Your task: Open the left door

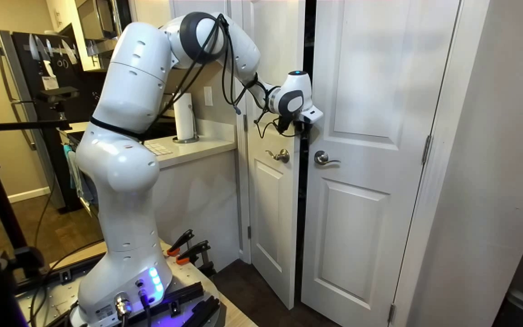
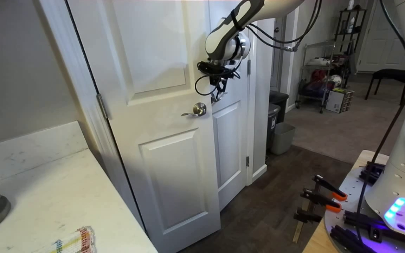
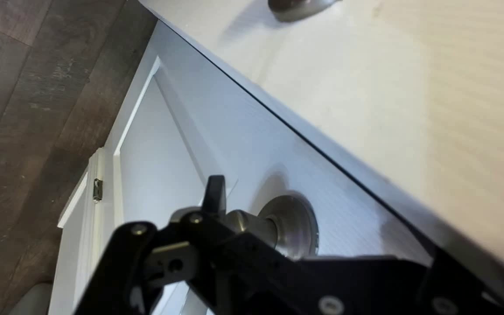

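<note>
Gripper (image 2: pixel 219 89) hung near the free edge of the left door (image 1: pixel 267 211), higher than its lever handle (image 2: pixel 199 109); could not tell whether jaws stood apart or together. Door stood ajar beside the countertop (image 2: pixel 47 196), free edge forward of the right door (image 1: pixel 357 231).

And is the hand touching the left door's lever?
Apart. In an exterior view, the lever on the left door sits below the hand, with white door surface showing between.
</note>
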`<state>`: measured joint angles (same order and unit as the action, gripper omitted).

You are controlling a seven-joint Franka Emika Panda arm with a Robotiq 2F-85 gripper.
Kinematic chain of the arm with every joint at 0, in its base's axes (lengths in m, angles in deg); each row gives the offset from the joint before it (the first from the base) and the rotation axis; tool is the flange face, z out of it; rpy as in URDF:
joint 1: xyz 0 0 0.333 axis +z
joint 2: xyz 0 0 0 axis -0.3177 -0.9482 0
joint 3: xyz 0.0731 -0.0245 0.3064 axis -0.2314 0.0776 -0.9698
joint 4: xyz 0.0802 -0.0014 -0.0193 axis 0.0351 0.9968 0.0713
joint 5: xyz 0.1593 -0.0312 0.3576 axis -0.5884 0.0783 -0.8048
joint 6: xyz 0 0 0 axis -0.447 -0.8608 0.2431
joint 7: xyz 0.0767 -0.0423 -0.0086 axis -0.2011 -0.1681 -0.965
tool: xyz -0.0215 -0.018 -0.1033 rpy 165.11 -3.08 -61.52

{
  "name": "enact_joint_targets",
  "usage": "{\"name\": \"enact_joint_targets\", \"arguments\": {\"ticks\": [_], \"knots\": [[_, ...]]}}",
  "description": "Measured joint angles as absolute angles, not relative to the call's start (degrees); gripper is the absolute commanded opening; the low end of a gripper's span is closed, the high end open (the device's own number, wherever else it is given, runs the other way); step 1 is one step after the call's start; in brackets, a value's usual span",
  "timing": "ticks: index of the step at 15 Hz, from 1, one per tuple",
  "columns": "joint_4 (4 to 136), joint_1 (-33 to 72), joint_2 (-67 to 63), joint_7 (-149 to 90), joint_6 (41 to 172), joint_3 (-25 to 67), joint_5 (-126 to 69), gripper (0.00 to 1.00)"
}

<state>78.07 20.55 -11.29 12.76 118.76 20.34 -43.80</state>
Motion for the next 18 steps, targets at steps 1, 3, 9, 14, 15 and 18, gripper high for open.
{"name": "enact_joint_targets", "arguments": {"ticks": [1,3,9,14,15,18], "knots": [[77.8,20.5,-11.3,12.8,117.8,20.4,-43.8,1.00],[77.7,20.5,-11.3,12.7,116.9,20.4,-43.8,1.00],[78.1,20.5,-11.2,12.7,117.6,20.3,-44.2,1.00],[81.7,20.3,-10.9,12.7,124.0,19.5,-47.4,1.00],[82.7,20.5,-10.8,12.6,126.6,19.5,-47.3,1.00],[85.7,23.0,-9.9,12.7,134.1,21.9,-44.0,1.00]]}}
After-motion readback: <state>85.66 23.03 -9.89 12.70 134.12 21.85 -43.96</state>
